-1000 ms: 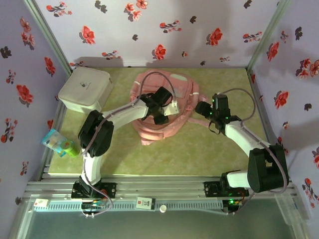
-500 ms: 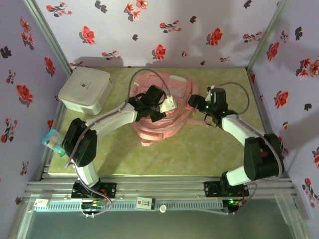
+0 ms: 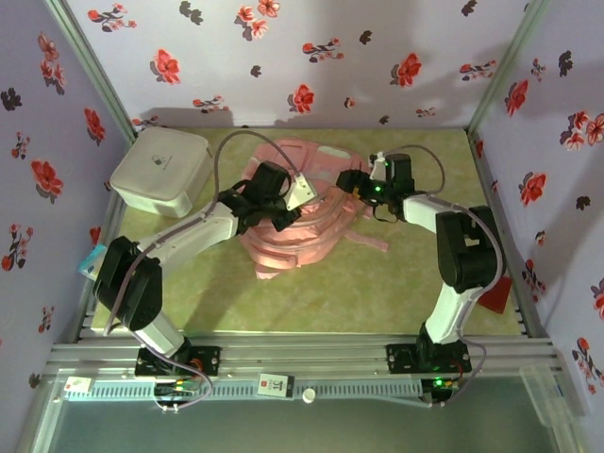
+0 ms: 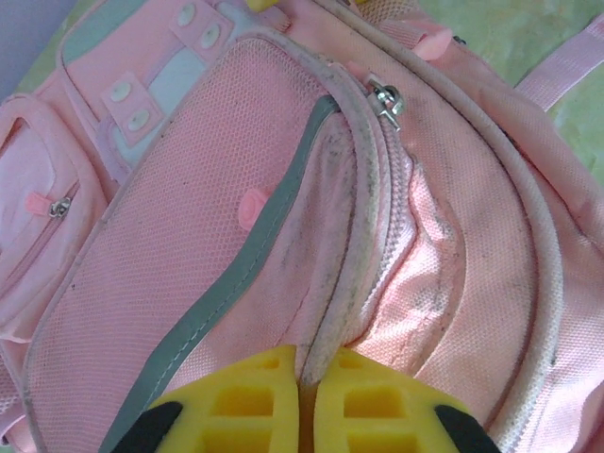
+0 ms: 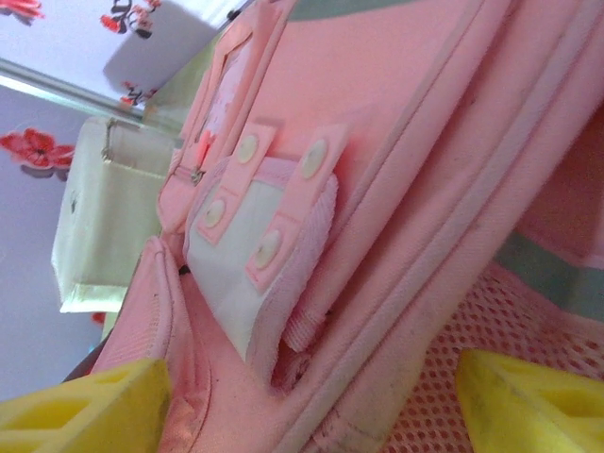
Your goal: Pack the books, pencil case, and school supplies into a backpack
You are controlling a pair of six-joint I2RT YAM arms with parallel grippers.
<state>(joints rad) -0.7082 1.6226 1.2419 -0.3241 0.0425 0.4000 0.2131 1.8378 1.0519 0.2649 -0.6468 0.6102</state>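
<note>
Flowered walls (image 3: 283,57) close in a green mat (image 3: 406,283), and the pink backpack (image 3: 297,236) lies flat at its middle. In the last second the left gripper (image 4: 307,363) has slid across the bag's front and pinched shut on the piped seam (image 4: 354,255) below the zip (image 4: 385,99). The right gripper (image 5: 307,401) has moved in too, spread wide with the snap pocket (image 5: 269,236) between its fingers, holding nothing. My reading is that the bag is now pinned for opening and nothing is packed yet.
</note>
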